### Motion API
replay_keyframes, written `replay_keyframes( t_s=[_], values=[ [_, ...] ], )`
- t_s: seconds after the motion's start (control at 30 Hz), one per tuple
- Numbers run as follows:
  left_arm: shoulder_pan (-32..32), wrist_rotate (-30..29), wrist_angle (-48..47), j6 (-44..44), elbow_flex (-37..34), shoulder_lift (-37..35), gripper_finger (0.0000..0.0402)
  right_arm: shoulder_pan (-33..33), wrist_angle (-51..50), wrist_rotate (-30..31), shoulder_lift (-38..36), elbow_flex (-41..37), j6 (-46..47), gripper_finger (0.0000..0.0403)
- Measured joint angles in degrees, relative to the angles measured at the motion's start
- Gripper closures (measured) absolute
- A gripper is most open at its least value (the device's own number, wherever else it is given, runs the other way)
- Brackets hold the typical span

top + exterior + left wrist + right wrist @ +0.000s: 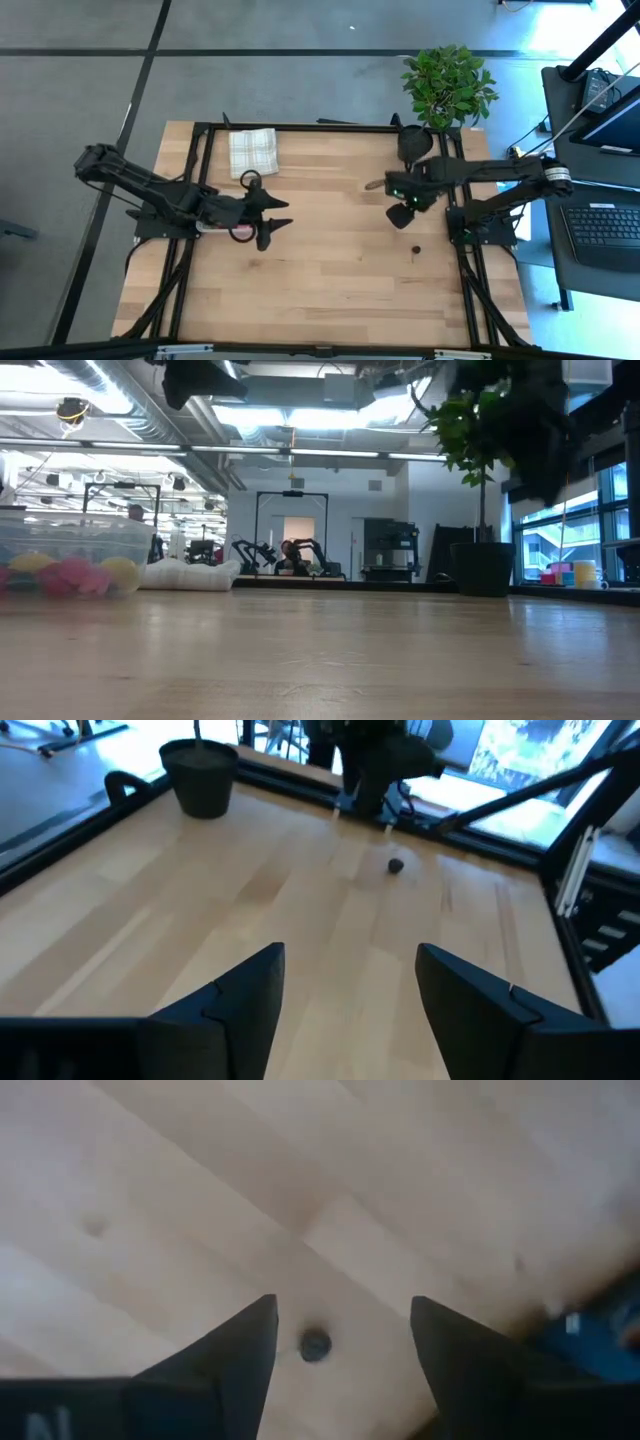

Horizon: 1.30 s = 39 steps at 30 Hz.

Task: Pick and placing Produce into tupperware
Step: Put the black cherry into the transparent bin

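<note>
left tool (278, 214) spread wide and empty beside the tupperware (75, 555), already stocked with yellow and pink produce at the table's (330, 290) left. right tool (340, 1345) open too, poised over a dark cherry-like piece (316, 1345), likely next for pickup.

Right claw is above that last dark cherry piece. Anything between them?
Nothing visible. The right claw is open above bare wood, with the dark cherry piece lying loose between its fingers in the right wrist view.
</note>
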Motion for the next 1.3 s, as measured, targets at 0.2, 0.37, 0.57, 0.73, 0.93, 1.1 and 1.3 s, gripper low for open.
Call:
replay_keyframes(
  t_s=[0.2,0.37,0.57,0.73,0.93,1.1,1.3],
  values=[
    [0.25,0.12,-0.04,0.00,0.00,3.34,0.0178,6.04,2.40,-3.21,0.02,-8.48,11.76,0.0171],
    [1.24,0.18,0.03,-0.02,0.00,6.00,0.0183,10.61,8.18,-6.08,0.02,-13.38,18.54,0.0171],
    [2.58,1.56,0.36,-0.09,0.00,7.68,0.0184,14.37,15.58,-5.92,0.02,-17.12,22.56,0.0171],
    [3.32,2.71,0.38,-0.03,0.00,7.68,0.0181,16.67,16.44,-3.23,0.02,-19.35,25.11,0.0171],
    [3.34,3.17,0.36,-0.07,0.00,7.68,0.0187,19.01,18.95,-3.47,0.02,-21.37,28.66,0.0171],
    [3.34,3.18,0.36,-0.07,0.00,7.68,0.0188,20.60,21.97,-3.48,0.02,-22.63,31.65,0.0171],
    [3.34,3.18,0.34,-0.07,0.00,7.68,0.0188,22.40,27.41,-3.50,0.02,-25.54,33.75,0.0171]
  ],
)
